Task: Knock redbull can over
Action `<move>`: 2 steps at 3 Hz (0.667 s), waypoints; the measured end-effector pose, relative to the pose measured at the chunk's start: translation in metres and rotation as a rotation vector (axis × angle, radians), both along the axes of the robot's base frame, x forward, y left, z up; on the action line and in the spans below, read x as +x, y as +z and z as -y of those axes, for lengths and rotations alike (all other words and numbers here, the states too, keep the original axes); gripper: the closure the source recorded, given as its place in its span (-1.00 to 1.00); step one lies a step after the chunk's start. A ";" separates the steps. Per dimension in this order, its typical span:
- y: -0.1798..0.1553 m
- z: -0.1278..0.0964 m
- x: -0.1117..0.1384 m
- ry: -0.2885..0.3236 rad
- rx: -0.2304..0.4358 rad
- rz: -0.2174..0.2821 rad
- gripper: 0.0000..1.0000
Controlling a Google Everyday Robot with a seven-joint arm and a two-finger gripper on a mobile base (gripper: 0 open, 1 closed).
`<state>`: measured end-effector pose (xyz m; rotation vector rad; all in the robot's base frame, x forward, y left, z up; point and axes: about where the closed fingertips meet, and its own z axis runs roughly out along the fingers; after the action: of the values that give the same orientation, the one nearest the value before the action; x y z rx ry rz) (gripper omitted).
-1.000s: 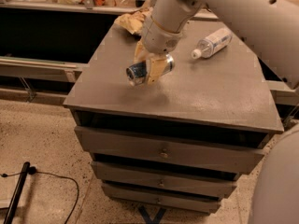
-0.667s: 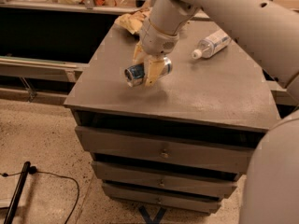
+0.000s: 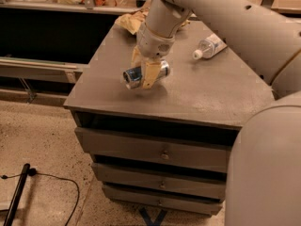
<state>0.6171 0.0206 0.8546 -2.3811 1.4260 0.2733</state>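
Observation:
The redbull can (image 3: 135, 75) is silver and blue. It lies on its side, slightly tilted, near the front left of the grey cabinet top (image 3: 202, 93). My gripper (image 3: 144, 68) comes down on it from above. Its tan fingers (image 3: 151, 72) open around the can's middle, one on the near side and one behind. The can's shiny end points left toward the camera. Its shadow sits just beneath it on the top.
A clear plastic bottle (image 3: 210, 46) with a white cap lies at the back right of the top. A brown-and-yellow snack bag (image 3: 131, 20) lies at the back left. Drawers (image 3: 162, 150) are below. A black cable (image 3: 51, 180) runs on the floor at left.
The gripper and the can have shifted a little down and toward the front edge. The can stays on its side between the fingers.

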 end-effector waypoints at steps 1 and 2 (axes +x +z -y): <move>-0.004 0.003 0.004 -0.027 -0.011 -0.009 -0.22; -0.005 0.007 0.006 -0.046 -0.011 -0.017 -0.68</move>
<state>0.6231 0.0137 0.8494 -2.3570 1.4915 0.2750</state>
